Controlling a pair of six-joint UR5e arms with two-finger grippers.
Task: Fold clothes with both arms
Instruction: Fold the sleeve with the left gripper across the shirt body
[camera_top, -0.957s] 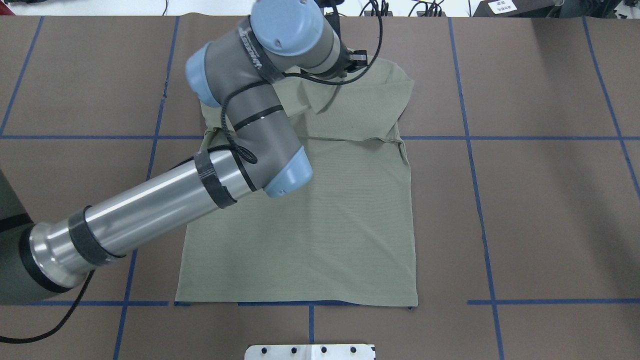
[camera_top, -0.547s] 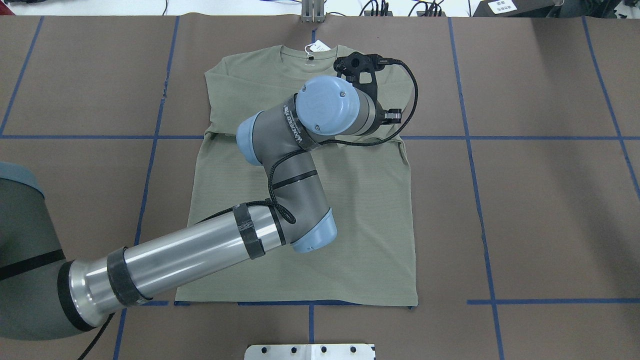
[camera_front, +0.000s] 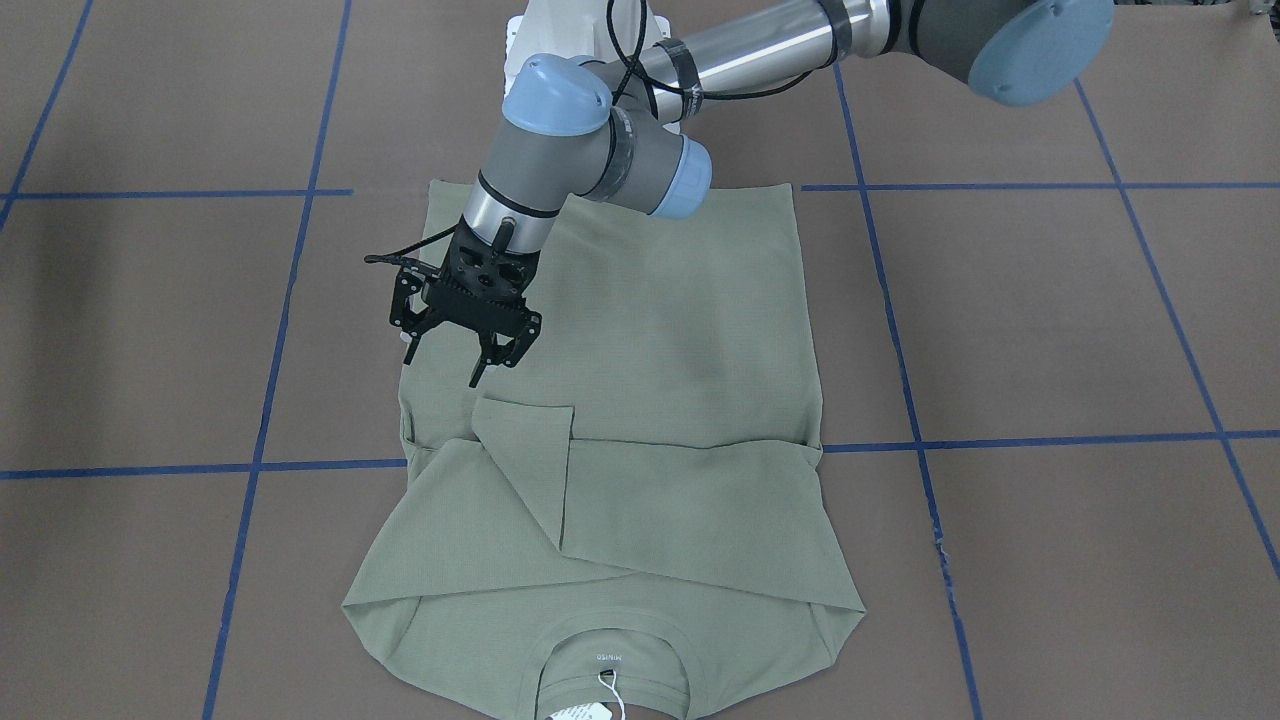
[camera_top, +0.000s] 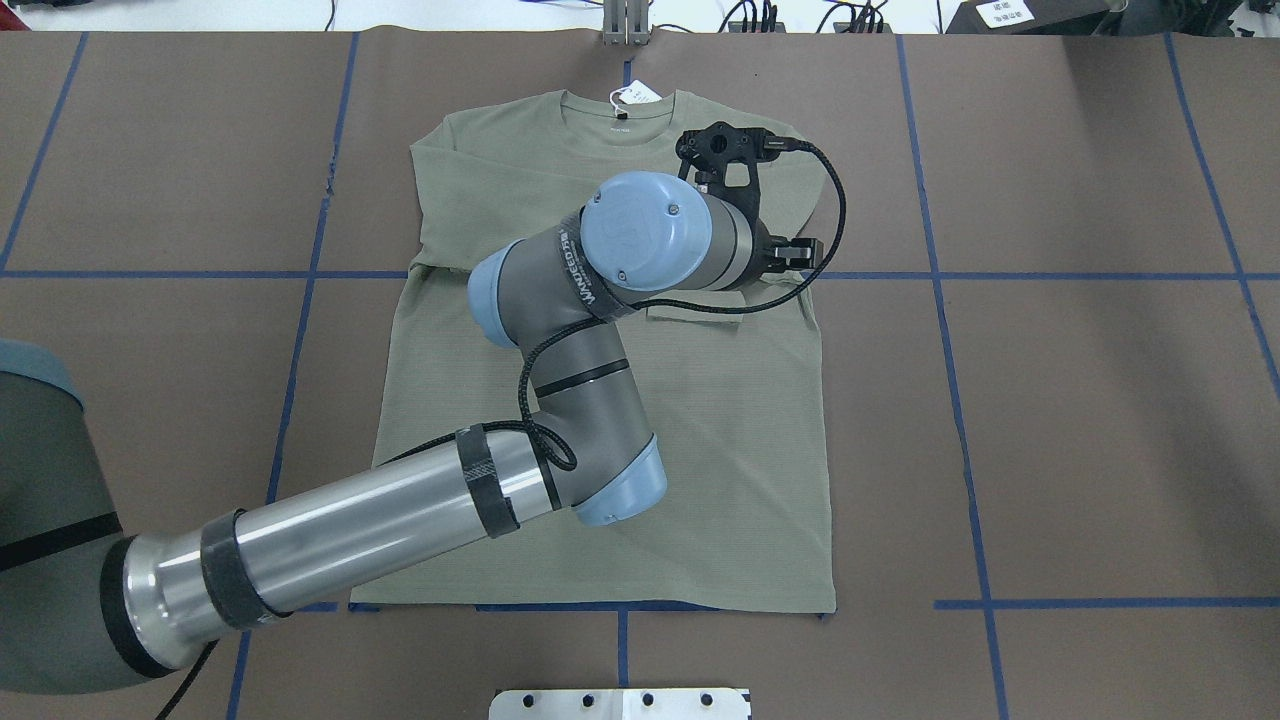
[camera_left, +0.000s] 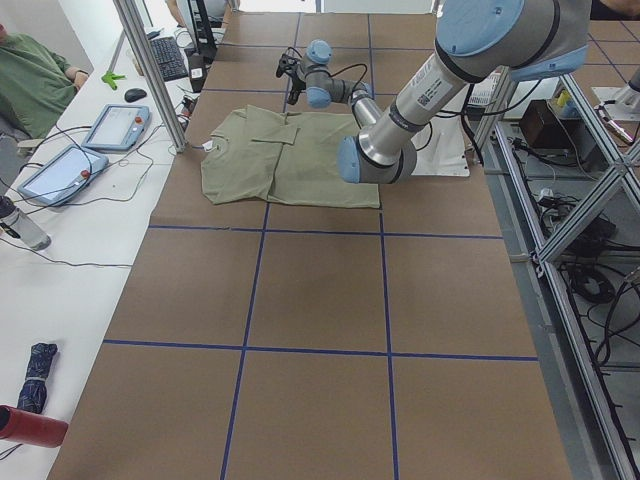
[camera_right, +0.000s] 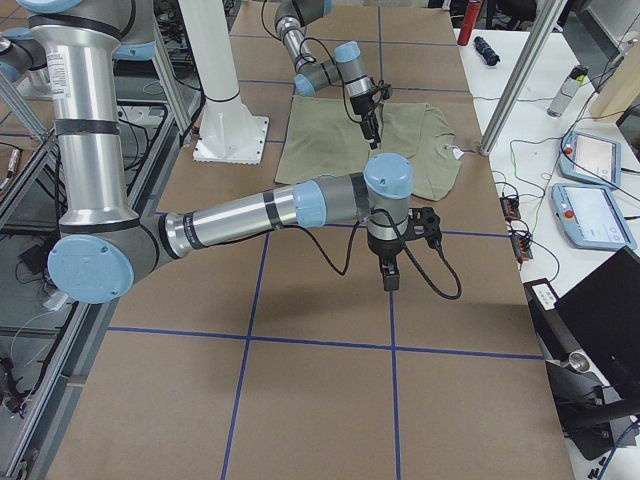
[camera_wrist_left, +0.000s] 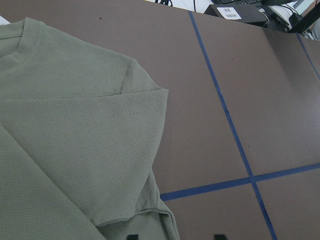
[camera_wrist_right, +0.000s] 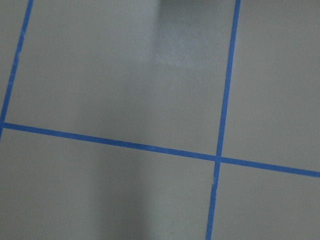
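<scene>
The sage-green shirt (camera_top: 700, 450) lies flat on the brown table, collar and white tag (camera_top: 632, 95) at the far side. Both sleeves are folded across the chest (camera_front: 690, 500). My left arm reaches over it. The left gripper (camera_front: 452, 352) hangs open and empty just above the shirt's right edge, near a folded cuff (camera_front: 525, 430). In the left wrist view the shoulder (camera_wrist_left: 100, 75) fills the left half, and two fingertips (camera_wrist_left: 131, 236) stand wide apart at the bottom. The right gripper (camera_right: 390, 278) points down over bare table, away from the shirt; I cannot tell its state.
Blue tape lines (camera_top: 940, 275) grid the table. A metal plate (camera_top: 620, 703) sits at the near edge and the white pedestal (camera_right: 225, 130) beside the shirt's hem. A desk with tablets (camera_left: 115, 125) and a seated person (camera_left: 30, 70) lies beyond the collar side.
The left arm has pulled back from the collar end toward the shirt's right edge. The fabric that stood raised under it now lies flat across the chest.
</scene>
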